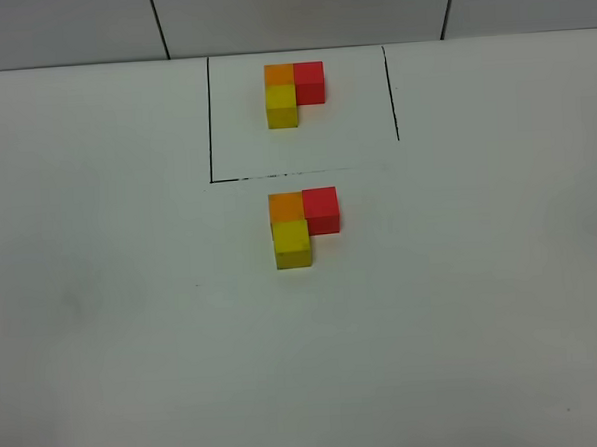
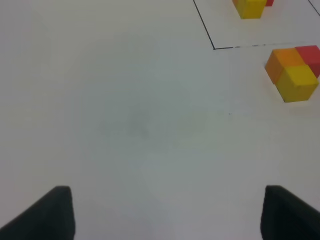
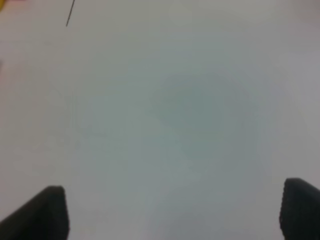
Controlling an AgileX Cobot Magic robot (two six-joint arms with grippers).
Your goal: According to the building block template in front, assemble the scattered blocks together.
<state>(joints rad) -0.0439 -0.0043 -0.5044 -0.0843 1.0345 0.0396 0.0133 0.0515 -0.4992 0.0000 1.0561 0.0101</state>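
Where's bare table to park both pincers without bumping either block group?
Bare white table lies left, right and near of the unframed L of orange, red and yellow cubes. Crowded: the narrow strip between it and the black-framed template cubes. Both open pincers hang over bare surface.

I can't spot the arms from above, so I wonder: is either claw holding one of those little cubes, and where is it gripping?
Nothing is held. The left gripper and right gripper both stand open over bare table.

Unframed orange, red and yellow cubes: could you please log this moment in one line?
unframed cubes: joined L, matches framed template | left hand: open | right hand: open
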